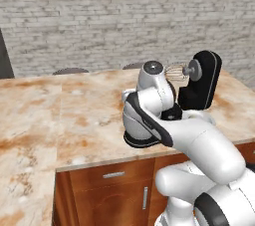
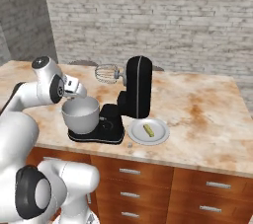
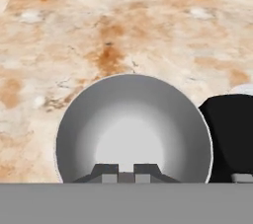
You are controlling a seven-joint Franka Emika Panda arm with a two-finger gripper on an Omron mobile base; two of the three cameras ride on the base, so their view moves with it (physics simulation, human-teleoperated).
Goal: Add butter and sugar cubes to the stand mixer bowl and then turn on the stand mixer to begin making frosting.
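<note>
Gripper (image 3: 125,171) sits nearly closed above the deep light grey metal bowl (image 3: 132,129), grasp contents unclear; pale yellow-green butter stick (image 2: 148,130) lies on white round plate (image 2: 161,136); centre over bowl before releasing.

bowl (image 1: 144,138) hidden behind arm, small cube (image 2: 130,144) too tiny to identify

Light is even and fairly bright across all views, soft and diffuse with no clear single source. The desk (image 2: 207,114) shows faint, short shadows under what stands on it. In the hand view the stand mixer bowl (image 3: 133,124) just ahead of the end effector (image 3: 126,172) glows whitest at its bottom and darkens toward its walls. The stand mixer (image 2: 137,94) carries one thin highlight. Textures look soft and low-resolution, edges slightly jagged; no lens distortion.
</note>
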